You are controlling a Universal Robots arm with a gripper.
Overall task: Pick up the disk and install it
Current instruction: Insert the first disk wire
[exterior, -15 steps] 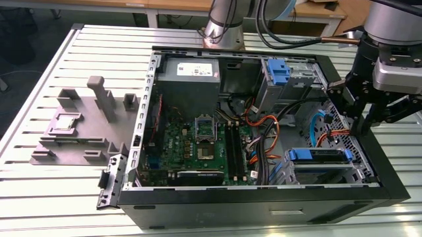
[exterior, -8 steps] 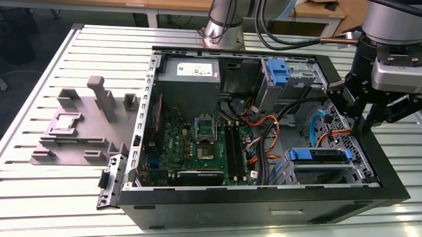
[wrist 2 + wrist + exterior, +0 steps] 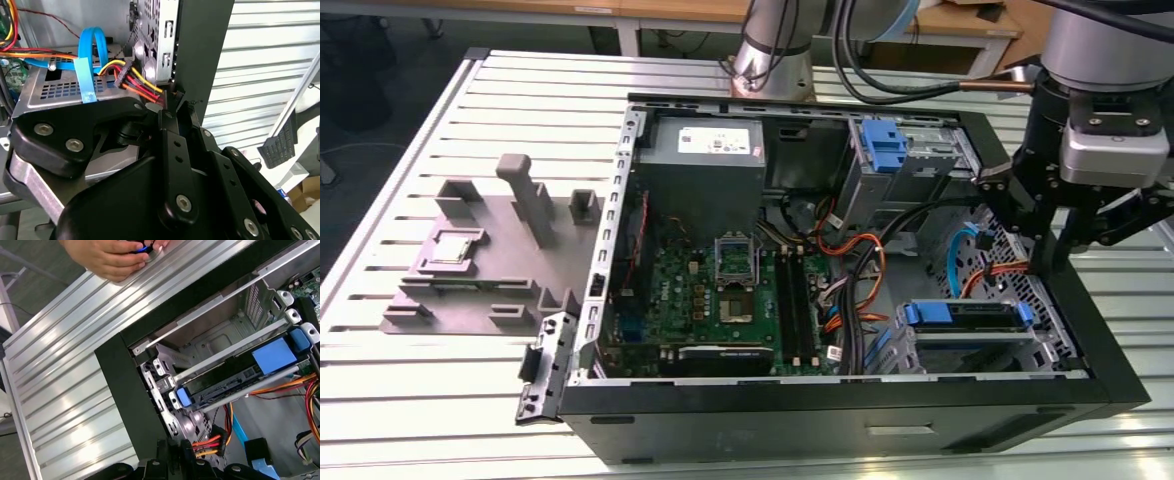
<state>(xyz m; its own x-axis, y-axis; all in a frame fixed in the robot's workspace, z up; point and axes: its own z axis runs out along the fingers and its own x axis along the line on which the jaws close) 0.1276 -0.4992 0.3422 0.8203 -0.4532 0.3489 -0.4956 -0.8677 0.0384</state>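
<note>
The disk (image 3: 963,315) lies flat in the drive cage at the front right corner of the open computer case, its blue rails showing at both ends. In the first wrist view the disk (image 3: 240,375) sits in the cage slot, with a blue tab at either end and a blue label patch on top. My gripper (image 3: 1050,255) hangs over the case's right wall, just behind the cage. In both wrist views its black fingers (image 3: 172,100) come together at that wall, beside a red, yellow and orange power plug (image 3: 210,442). I see nothing held between them.
The grey box with a white sticker (image 3: 700,150) sits at the case's back, an upright blue latch (image 3: 883,145) to its right. A blue data cable (image 3: 87,60) loops behind the cage. A person's hand (image 3: 115,257) rests on the slatted table. A grey fixture (image 3: 494,250) stands left of the case.
</note>
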